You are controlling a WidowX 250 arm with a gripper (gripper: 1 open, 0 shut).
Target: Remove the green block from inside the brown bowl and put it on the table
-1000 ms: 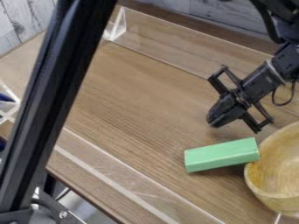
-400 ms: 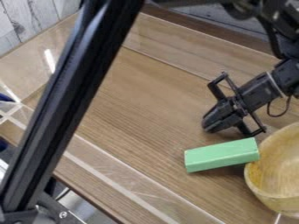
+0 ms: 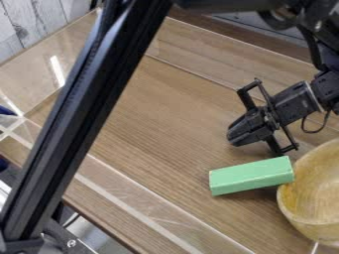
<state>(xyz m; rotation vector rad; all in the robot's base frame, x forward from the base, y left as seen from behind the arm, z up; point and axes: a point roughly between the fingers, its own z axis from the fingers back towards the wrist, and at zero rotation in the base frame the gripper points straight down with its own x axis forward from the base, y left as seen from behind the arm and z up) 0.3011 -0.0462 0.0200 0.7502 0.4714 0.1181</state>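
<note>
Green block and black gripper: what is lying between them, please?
Between the green block and the gripper, the camera view shows only bare tabletop.

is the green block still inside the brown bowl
No, the green block lies on the wooden table, outside the brown bowl, with one end right at its rim.

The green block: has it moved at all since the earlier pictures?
No. The green block lies in the same spot, its right end still against the left side of the brown bowl.
</note>
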